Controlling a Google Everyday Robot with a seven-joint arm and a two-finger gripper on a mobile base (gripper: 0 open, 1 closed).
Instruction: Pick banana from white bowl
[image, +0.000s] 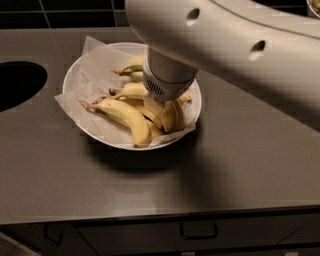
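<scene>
The gripper (159, 101) is down among the fruit in the white bowl (198, 107), upper middle of the frame; whether it grips anything I cannot tell. Best to take one banana (125, 114) by its middle and lift straight, leaving the paper (95, 65) behind.

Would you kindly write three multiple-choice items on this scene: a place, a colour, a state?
1. The two-finger gripper is: A) over the dark hole B) among the yellow bananas in the round white bowl C) by the drawer handle
2. The crumpled paper lining is: A) red B) white C) blue
3. The bowl sits: A) overturned B) off the edge C) upright on the grey metal counter
Answers: B, the white arm ends there; B, it matches the bowl; C, its rim faces up.
</scene>
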